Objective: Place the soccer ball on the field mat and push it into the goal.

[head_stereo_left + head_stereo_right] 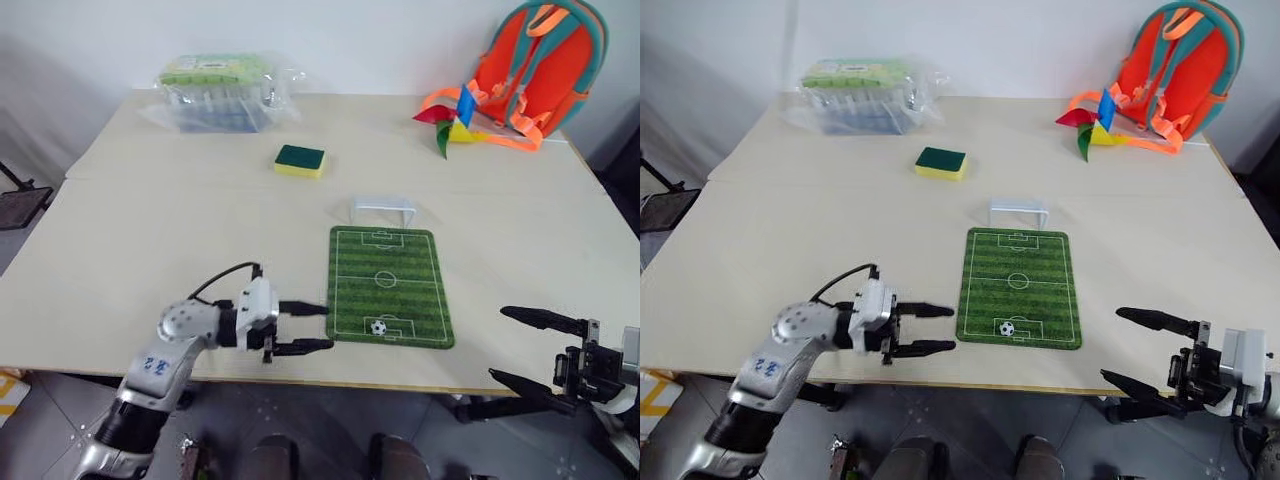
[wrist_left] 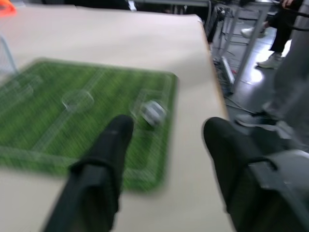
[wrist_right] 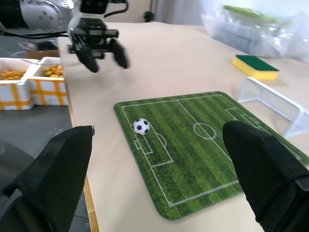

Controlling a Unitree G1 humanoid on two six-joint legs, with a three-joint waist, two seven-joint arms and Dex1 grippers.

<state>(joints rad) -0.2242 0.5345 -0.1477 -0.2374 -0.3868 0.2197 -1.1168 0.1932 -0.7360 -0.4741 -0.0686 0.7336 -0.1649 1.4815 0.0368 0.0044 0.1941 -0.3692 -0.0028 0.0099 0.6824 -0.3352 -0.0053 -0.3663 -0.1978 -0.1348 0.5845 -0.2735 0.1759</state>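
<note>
The soccer ball rests on the field mat, in the penalty box at the mat's near end. At the far end of the mat, on the table, stands the white goal. My left gripper hovers just off the mat's near left edge, pointing toward the ball, open and empty. In the left wrist view the ball lies a little beyond the fingertips. My right gripper hangs open over the table's front edge, to the right of the mat, holding nothing.
A green-and-yellow sponge lies beyond the goal. A plastic-wrapped package sits at the back left, an orange backpack and a pinwheel at the back right. The table's front edge runs close in front of the mat.
</note>
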